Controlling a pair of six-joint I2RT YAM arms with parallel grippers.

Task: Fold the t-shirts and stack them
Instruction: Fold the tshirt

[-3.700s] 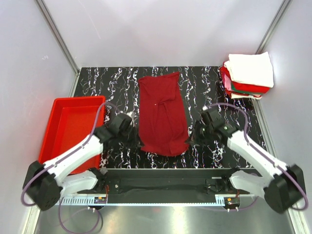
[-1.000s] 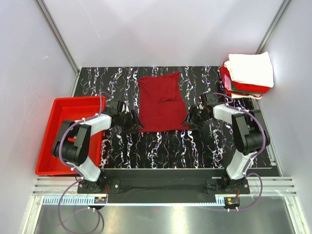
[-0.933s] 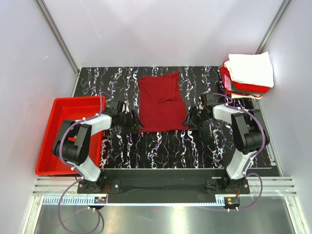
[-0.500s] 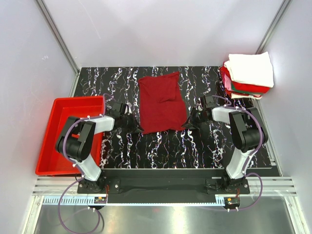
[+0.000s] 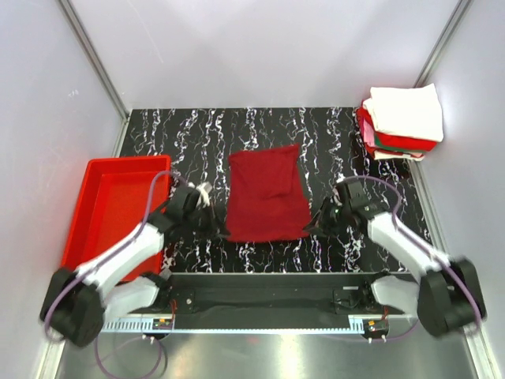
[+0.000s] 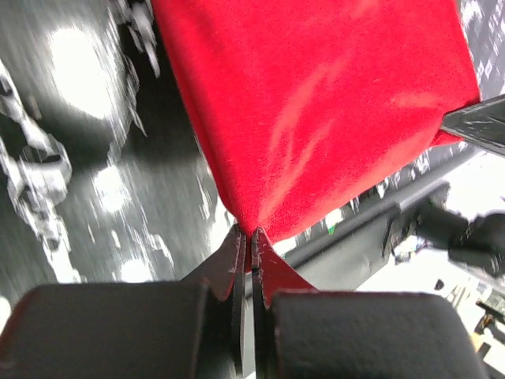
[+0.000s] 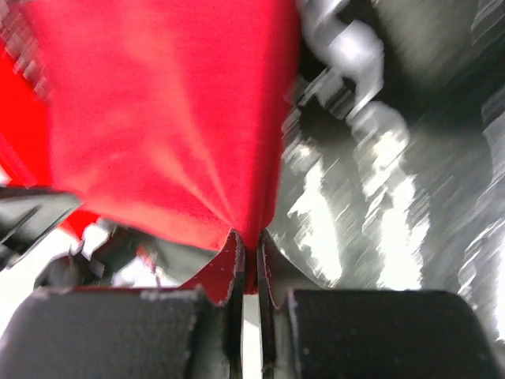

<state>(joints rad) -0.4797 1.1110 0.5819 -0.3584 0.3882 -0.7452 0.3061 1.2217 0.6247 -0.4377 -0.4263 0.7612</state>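
My left tool [image 6: 246, 234] and right tool [image 7: 246, 238] are both clamped on the near corners of the maroon t-shirt [image 5: 267, 193].

The left tool's fingers are pressed together on the shirt's near-left corner. The right tool's fingers are pressed together on its near-right corner, and the cloth fans out from each pinch. The shirt lies as a folded rectangle in the middle of the black marbled counter [image 5: 197, 134], with its near edge stretched between my two tools and a soft crease across its top layer. The stack of folded t-shirts [image 5: 404, 118] sits well apart at the far right corner, white on top with red and green below. The red tray [image 5: 110, 207] lies at the left, beside my left arm.
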